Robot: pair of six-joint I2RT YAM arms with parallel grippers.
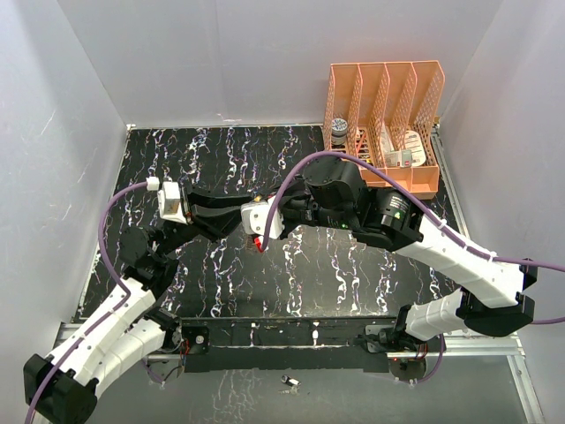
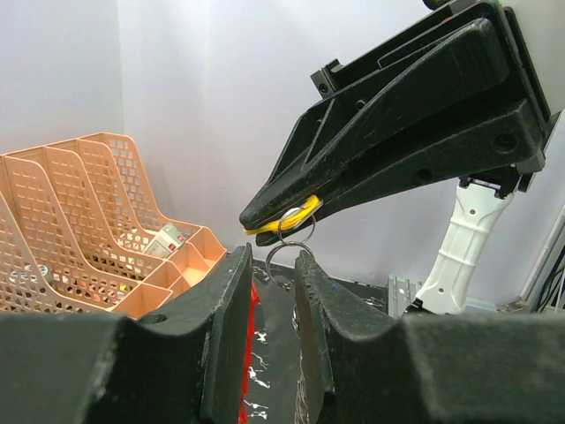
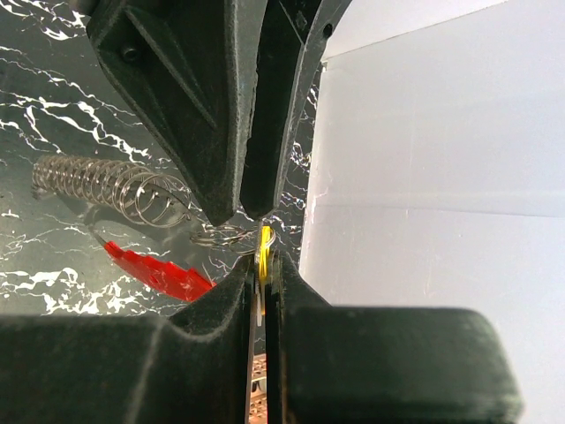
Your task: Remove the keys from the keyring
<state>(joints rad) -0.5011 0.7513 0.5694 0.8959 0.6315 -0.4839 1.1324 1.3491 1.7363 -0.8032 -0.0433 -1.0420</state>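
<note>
My two grippers meet above the middle of the black marbled table [image 1: 221, 159]. My right gripper [image 3: 263, 265] is shut on the yellow-orange key [image 3: 263, 252], which also shows in the left wrist view [image 2: 291, 215] at its black fingertips [image 2: 265, 215]. The keyring, thin metal split rings [image 2: 288, 258] with a wire coil [image 3: 110, 184], hangs from that key. My left gripper [image 2: 274, 265] is closed in on the lower ring, its jaws still a little apart. The red key [image 3: 159, 272] dangles below, seen from above [image 1: 261, 242].
An orange mesh file organiser [image 1: 388, 115] stands at the back right and holds a bottle and small boxes; it also shows in the left wrist view [image 2: 88, 221]. White walls close in three sides. A small metal piece [image 1: 290, 382] lies below the front rail.
</note>
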